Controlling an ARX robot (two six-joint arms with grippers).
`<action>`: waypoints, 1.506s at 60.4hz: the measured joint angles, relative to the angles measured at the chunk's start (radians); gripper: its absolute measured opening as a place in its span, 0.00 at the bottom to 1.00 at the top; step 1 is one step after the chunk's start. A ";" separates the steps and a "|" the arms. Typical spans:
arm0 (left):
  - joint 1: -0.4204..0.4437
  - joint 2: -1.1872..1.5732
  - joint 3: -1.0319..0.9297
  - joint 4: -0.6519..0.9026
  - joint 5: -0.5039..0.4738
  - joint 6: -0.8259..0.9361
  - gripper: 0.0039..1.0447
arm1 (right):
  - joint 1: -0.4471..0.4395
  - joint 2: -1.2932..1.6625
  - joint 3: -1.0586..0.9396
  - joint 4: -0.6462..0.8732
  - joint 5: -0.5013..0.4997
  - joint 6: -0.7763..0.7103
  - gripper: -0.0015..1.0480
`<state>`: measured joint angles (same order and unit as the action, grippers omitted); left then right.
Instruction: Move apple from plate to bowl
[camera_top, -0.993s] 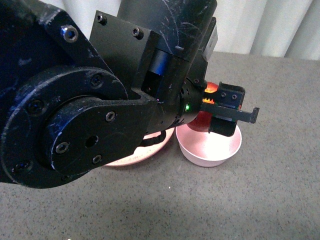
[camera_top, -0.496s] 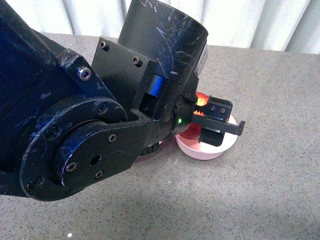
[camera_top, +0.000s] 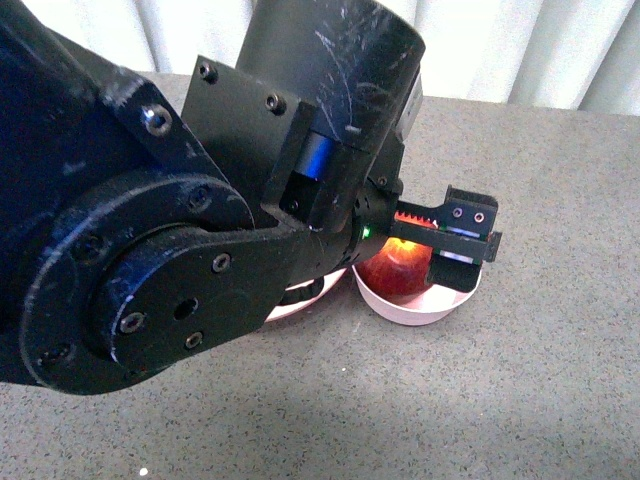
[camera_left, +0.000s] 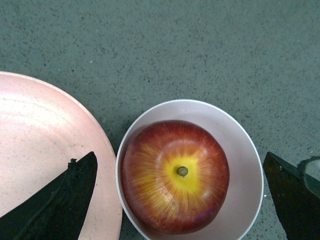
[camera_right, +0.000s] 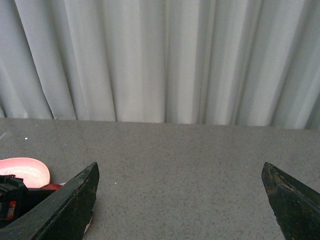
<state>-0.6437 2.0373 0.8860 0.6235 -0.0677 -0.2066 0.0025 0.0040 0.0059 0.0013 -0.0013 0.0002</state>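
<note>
Since the earlier front views the left arm (camera_top: 200, 250) has lowered toward the bowl, and its jaws, which were pinching the apple above the bowl, now stand spread with the fruit released beneath them. The apple has gone from hanging between the jaws to sitting in the bowl, and more of its red flank shows under the left gripper (camera_top: 450, 245) than a moment ago.

The worktop (camera_top: 520, 400) is a grey speckled surface. The plate (camera_left: 35, 150) lies just outside one jaw, its rim touching or nearly touching the bowl; it looks bare where it shows. The bowl (camera_left: 245, 150) sits between the spread jaws, and the apple (camera_left: 175, 182) fills most of it, upright, stem and yellow patch facing the wrist camera, pressed toward the plate-side wall. Neither jaw touches the fruit.

The right gripper (camera_right: 180, 210) also has its jaws wide apart, holding nothing, well away from the bowl, with curtain beyond.

By my judgement the apple is firm, fairly weighty and glossy enough to slip, and it bruises under a hard pinch. Should it need taking up again, the widest part of its sides is the place, though the bowl wall leaves little room there. The transfer looks done.
</note>
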 joint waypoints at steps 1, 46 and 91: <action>0.003 -0.003 -0.002 0.003 -0.001 -0.002 0.94 | 0.000 0.000 0.000 0.000 0.000 0.000 0.91; 0.322 -0.449 -0.583 0.514 -0.211 0.138 0.75 | 0.000 0.000 0.000 0.000 0.000 0.000 0.91; 0.546 -1.165 -0.851 0.204 -0.029 0.198 0.03 | 0.000 0.000 0.000 0.000 0.000 0.000 0.91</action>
<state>-0.0975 0.8726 0.0349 0.8272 -0.0963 -0.0082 0.0025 0.0044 0.0059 0.0010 -0.0013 0.0002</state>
